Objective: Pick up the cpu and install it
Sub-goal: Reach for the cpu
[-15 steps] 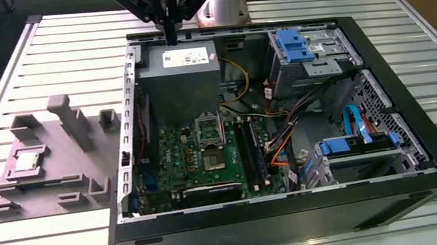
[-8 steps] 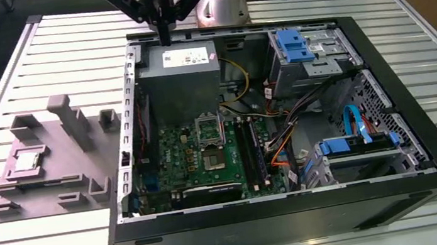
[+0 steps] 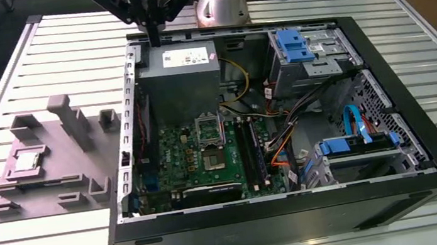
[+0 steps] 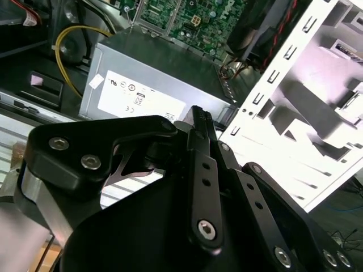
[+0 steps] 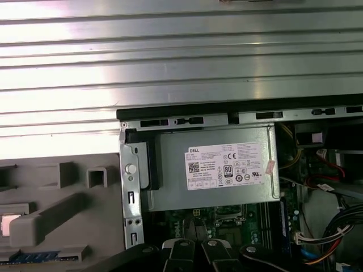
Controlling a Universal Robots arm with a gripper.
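The cpu (image 3: 28, 161), a small silvery square chip, lies in a recess of the grey fixture tray (image 3: 57, 182) on the exterior view's left, outside the computer case. My gripper (image 3: 155, 40) hangs above the case's rear edge, over the grey power supply box (image 3: 180, 80), far from the cpu. Its fingers (image 4: 198, 116) are pressed together with nothing between them. The green motherboard (image 3: 206, 156) lies inside the case. On it is the bare socket (image 3: 213, 161), with its metal frame (image 3: 206, 126) flipped up.
The open black case (image 3: 298, 213) rests on a slatted metal table (image 3: 40, 51). Blue drive brackets (image 3: 293, 46), bundled cables (image 3: 288, 132) and a yellow wire (image 4: 65, 51) crowd the case's side at the exterior view's right. Upright grey posts (image 3: 66, 120) rise from the fixture tray.
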